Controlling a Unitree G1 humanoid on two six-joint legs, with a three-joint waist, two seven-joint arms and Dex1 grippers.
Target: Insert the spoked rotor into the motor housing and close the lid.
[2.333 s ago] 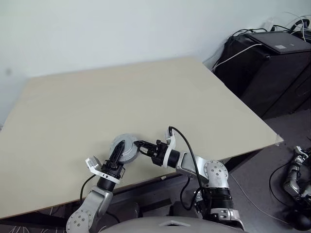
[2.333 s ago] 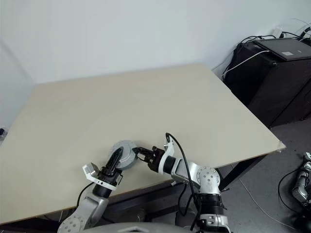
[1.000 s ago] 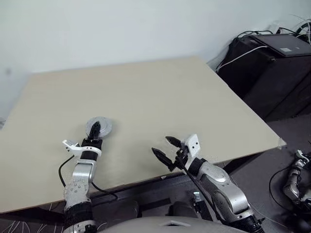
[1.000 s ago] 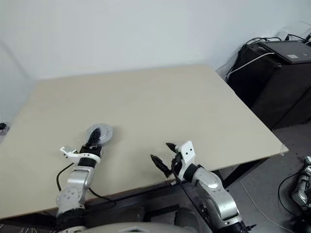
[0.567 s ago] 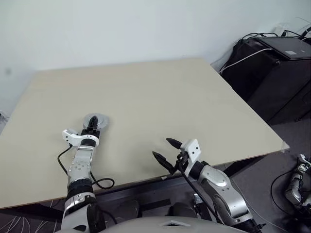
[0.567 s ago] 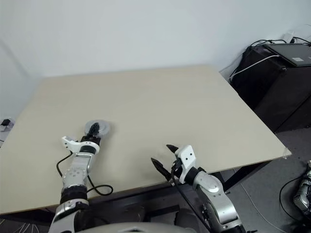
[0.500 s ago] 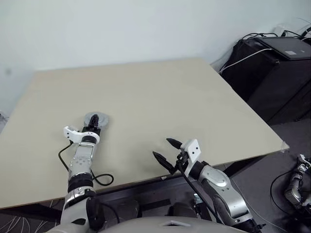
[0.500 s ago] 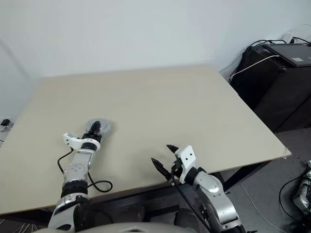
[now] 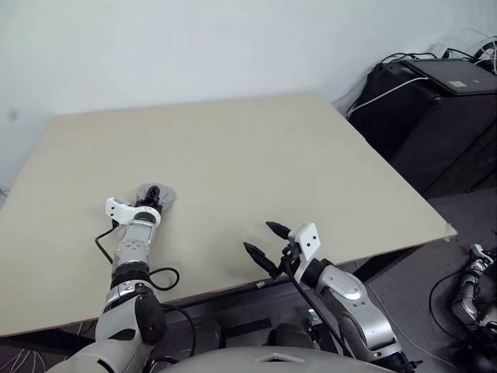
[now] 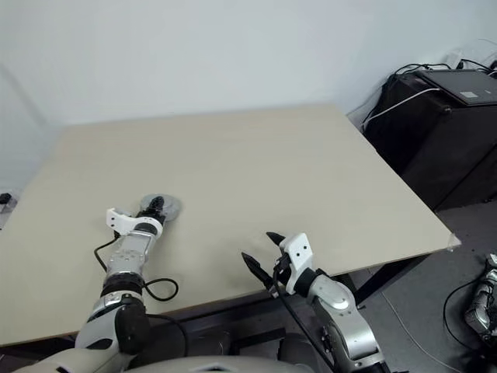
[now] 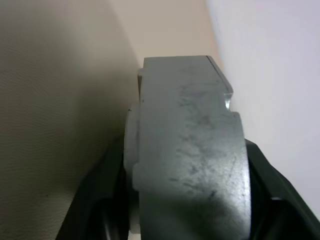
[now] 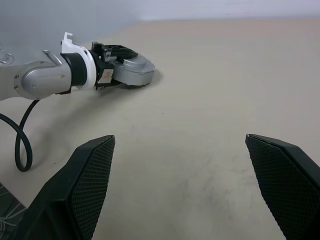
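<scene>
The motor housing with its lid (image 10: pixel 165 207) closed is a grey round piece lying flat on the beige table (image 10: pixel 256 163) at the left, plain grey face up. It also shows in the right wrist view and close up in the left wrist view. My left gripper (image 10: pixel 158 205) reaches level over the table and straddles the closed housing. The spoked rotor is hidden. My right gripper (image 9: pixel 256 236) hovers open and empty at the table's front edge, well to the right of the housing.
A black cable (image 9: pixel 159 278) loops from my left wrist onto the table near the front edge. A black cabinet (image 9: pixel 435 109) with wires stands off the table's right side. The table's right corner (image 9: pixel 446 227) is close to it.
The left gripper has carried the grey piece away from the right gripper, out to the left, and brought it down flat on the table. The right gripper has drawn back and opened wide.
</scene>
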